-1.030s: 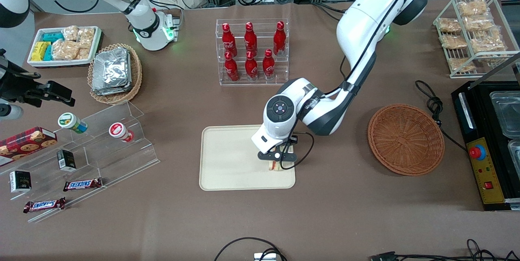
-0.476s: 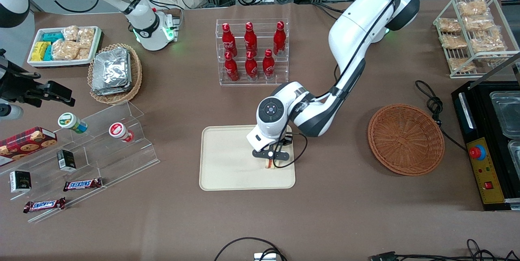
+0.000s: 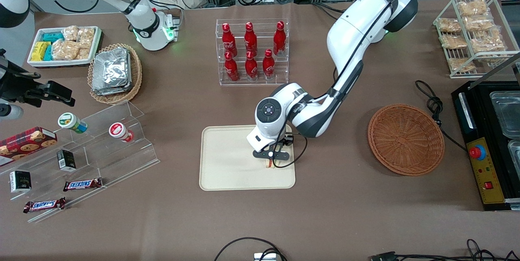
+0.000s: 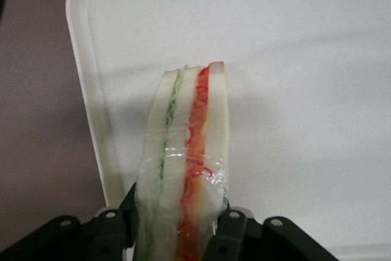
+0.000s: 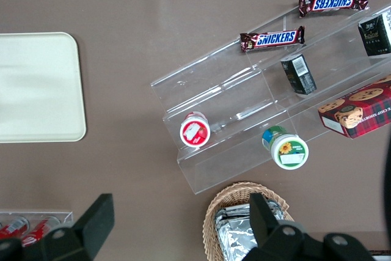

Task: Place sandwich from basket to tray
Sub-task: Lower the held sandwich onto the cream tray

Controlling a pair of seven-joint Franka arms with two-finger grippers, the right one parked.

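My left gripper (image 3: 271,162) hangs low over the cream tray (image 3: 227,171), near the tray's end toward the working arm. It is shut on the sandwich (image 4: 183,169), a plastic-wrapped wedge of white bread with green and red-orange layers, squeezed between both fingers (image 4: 229,227). From the front only a sliver of the sandwich (image 3: 269,164) shows under the gripper. The tray (image 4: 293,59) lies just beneath it. The reddish-brown basket (image 3: 405,139) sits toward the working arm's end of the table with nothing in it.
A clear rack of red bottles (image 3: 252,51) stands farther from the front camera than the tray. A clear stepped shelf (image 3: 97,147) with jars, small boxes and candy bars lies toward the parked arm's end. A black machine (image 3: 487,143) flanks the basket.
The gripper with the sandwich has moved down over the tray, staying shut on it.
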